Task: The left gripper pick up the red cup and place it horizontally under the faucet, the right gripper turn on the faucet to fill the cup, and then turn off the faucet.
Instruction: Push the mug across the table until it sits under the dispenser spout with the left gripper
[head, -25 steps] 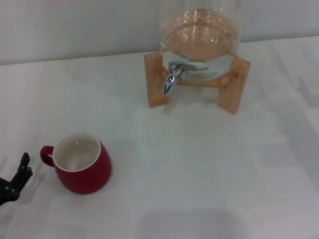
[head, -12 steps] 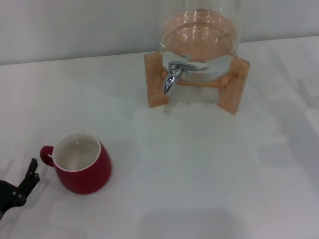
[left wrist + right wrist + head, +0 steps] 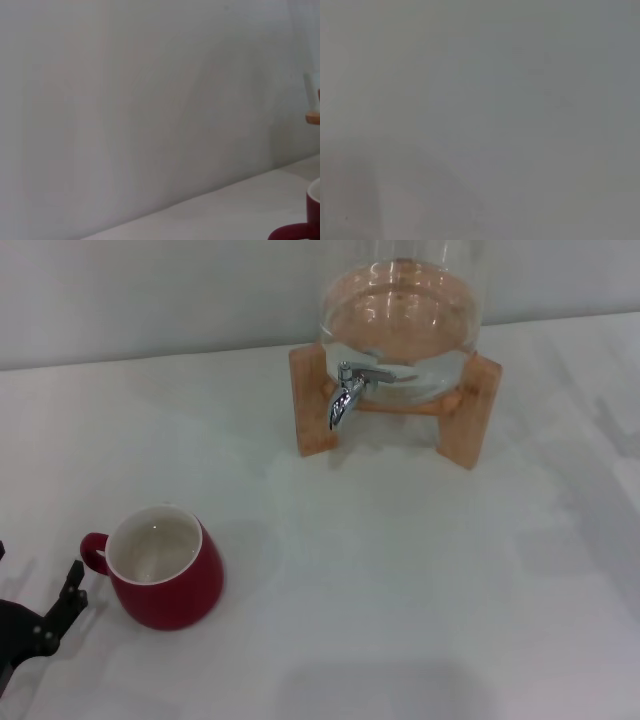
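Cup: we found the red cup point(image 3: 163, 578) upright on the white table point(image 3: 400, 590), near the front left, its white inside facing up and its small handle point(image 3: 92, 551) pointing toward the table's left edge.
Left gripper: the left gripper point(image 3: 45, 623) sat low at the front-left corner, just beside the handle and apart from it; one dark finger point(image 3: 70, 596), just the tip of the other and some of the body showed; the fingers were spread wide open, and they held nothing.
Key relation: the cup lay to the right of and a little beyond the fingers, handle side nearest them, so we judged the left arm the only one placed for the pick.
Faucet: the chrome faucet point(image 3: 345, 392) hung off the glass jar point(image 3: 400, 310) on its wooden stand point(image 3: 318, 405), far back and to the right of the cup, well apart.
Open room: bare table lay between cup and faucet; we judged the path free, with the stand's legs flanking the spot under the spout.
Right gripper: we saw none of it.
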Controlling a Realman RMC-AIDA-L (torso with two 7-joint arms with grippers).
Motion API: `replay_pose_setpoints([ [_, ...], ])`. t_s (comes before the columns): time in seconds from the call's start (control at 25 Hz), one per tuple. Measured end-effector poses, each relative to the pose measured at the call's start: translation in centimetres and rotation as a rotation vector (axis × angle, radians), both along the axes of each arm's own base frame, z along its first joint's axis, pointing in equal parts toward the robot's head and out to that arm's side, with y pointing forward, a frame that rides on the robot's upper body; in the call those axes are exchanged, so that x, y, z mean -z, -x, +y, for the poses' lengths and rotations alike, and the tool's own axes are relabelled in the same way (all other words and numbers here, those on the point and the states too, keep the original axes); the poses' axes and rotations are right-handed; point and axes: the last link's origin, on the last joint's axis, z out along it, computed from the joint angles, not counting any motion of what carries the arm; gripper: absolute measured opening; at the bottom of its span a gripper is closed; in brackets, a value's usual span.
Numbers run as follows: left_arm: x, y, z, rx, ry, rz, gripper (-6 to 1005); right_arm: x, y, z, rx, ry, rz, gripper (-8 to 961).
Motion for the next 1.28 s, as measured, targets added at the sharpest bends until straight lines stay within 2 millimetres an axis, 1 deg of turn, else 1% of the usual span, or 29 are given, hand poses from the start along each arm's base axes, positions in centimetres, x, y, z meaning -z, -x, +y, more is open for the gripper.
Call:
replay_pose_setpoints([
  [0.48, 0.1, 0.2, 0.4, 0.006, 0.025, 0.031, 881, 0.0, 0.0, -0.1, -0.002, -0.001, 0.001, 868],
  [1.28, 0.2, -0.2, 1.2, 0.030, 0.037, 0.047, 880, 0.2, -0.1, -0.3, 0.001, 0.002, 0.005, 868],
])
